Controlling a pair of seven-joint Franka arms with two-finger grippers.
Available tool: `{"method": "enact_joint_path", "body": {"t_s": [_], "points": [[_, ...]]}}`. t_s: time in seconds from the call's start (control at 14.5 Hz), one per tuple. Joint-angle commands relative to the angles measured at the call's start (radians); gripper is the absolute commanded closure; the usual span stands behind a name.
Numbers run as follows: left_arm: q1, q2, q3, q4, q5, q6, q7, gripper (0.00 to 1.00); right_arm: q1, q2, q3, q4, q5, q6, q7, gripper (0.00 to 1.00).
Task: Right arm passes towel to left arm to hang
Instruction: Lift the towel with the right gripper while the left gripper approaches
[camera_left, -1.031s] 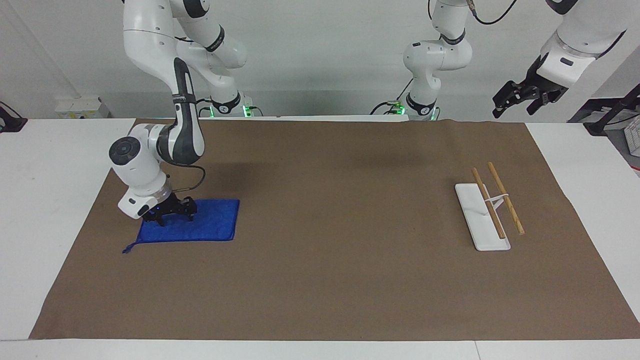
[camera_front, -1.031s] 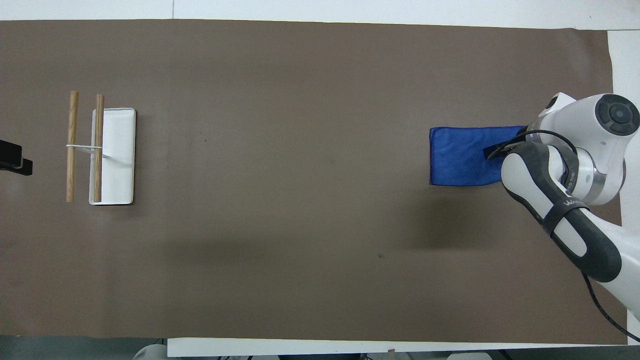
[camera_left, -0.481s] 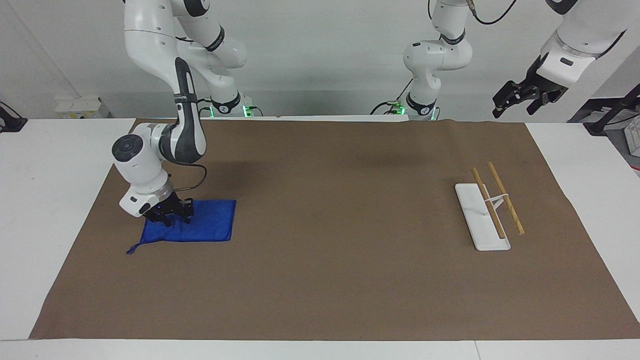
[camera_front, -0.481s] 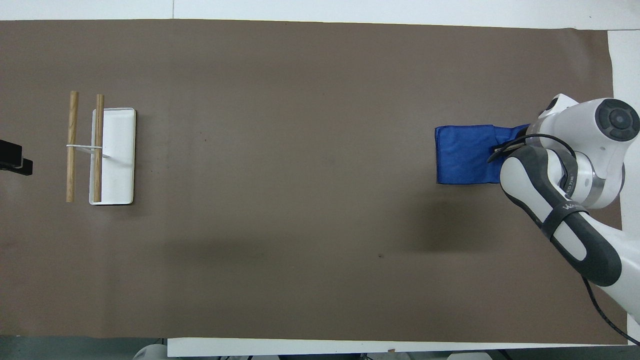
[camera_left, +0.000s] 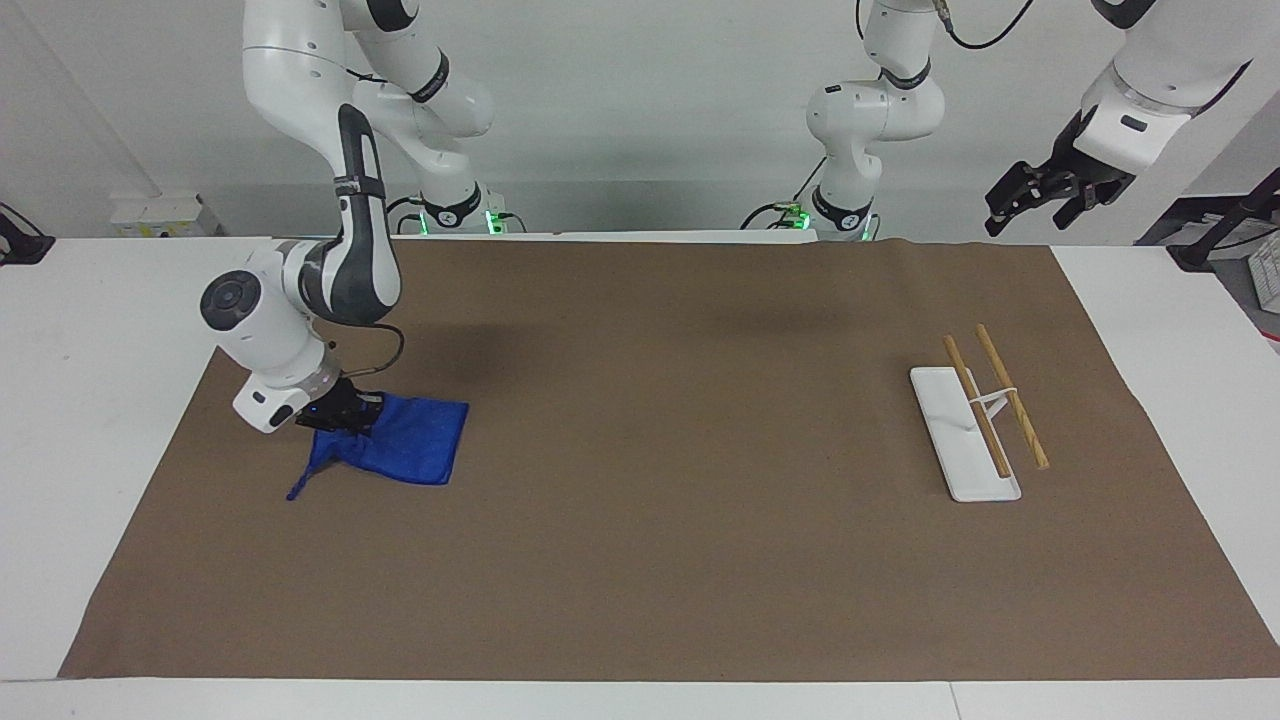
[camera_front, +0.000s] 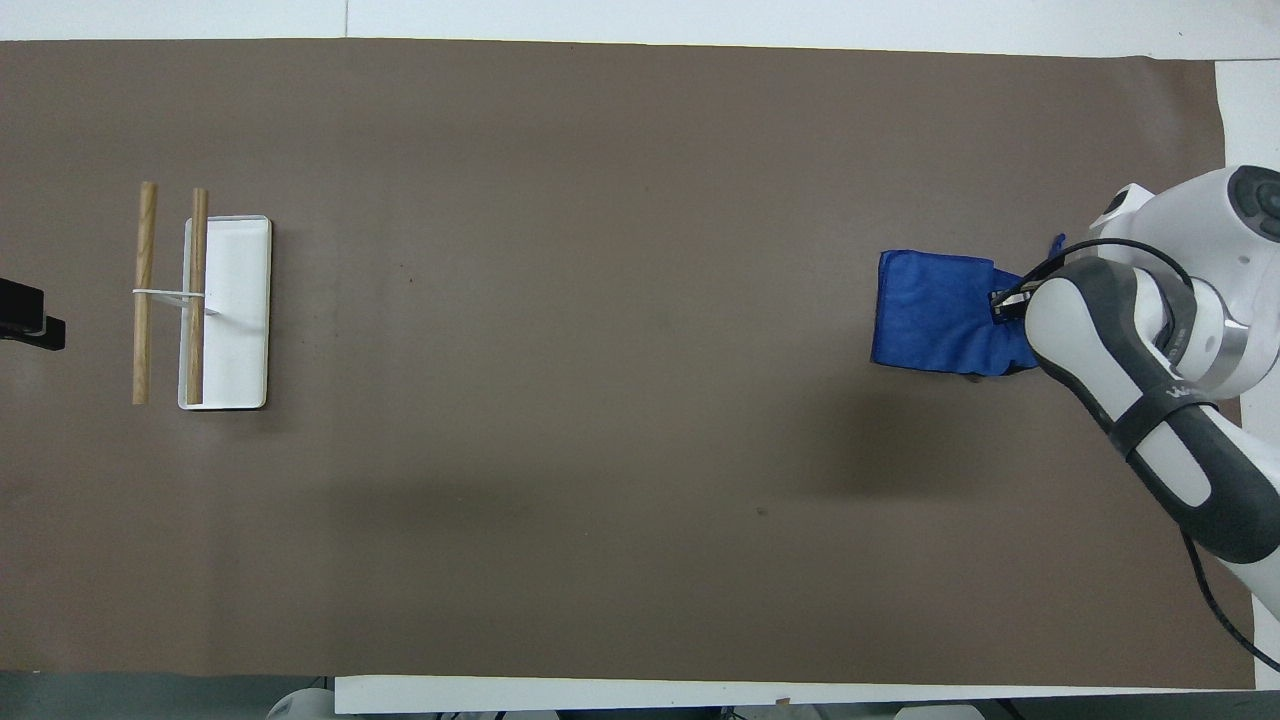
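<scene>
The blue towel (camera_left: 410, 447) lies on the brown mat toward the right arm's end of the table, also in the overhead view (camera_front: 935, 320). My right gripper (camera_left: 340, 413) is shut on the towel's end nearest that table end and holds it a little off the mat. The cloth is bunched there, its corner loop (camera_left: 298, 489) hangs down, and the other end rests on the mat. In the overhead view the right arm (camera_front: 1130, 350) hides most of the gripper. My left gripper (camera_left: 1040, 195) waits open, high over the middle of the mat's edge at the left arm's end.
A white rack base (camera_left: 962, 440) with two wooden rods (camera_left: 1012, 397) on a thin stand sits toward the left arm's end, also in the overhead view (camera_front: 240, 310). The brown mat (camera_left: 680, 420) covers most of the white table.
The right gripper has closed on the towel's end. The towel has gone from flat to bunched, and its free end has barely moved. The left arm has not moved.
</scene>
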Motion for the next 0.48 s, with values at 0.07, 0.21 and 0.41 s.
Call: {"method": "enact_joint_path", "body": {"t_s": [0.07, 0.21, 0.41], "points": [[-0.015, -0.041, -0.011, -0.078, -0.016, 0.087, -0.294, 0.0, -0.017, -0.037, 0.149, 0.135, 0.014, -0.265, 0.355, 1.0], [-0.037, -0.06, -0.011, -0.136, -0.123, 0.17, -0.562, 0.0, -0.017, -0.037, 0.249, 0.224, 0.025, -0.367, 0.612, 1.0], [-0.11, -0.059, -0.015, -0.22, -0.198, 0.288, -0.933, 0.0, -0.017, -0.037, 0.358, 0.286, 0.19, -0.395, 0.924, 1.0]]}}
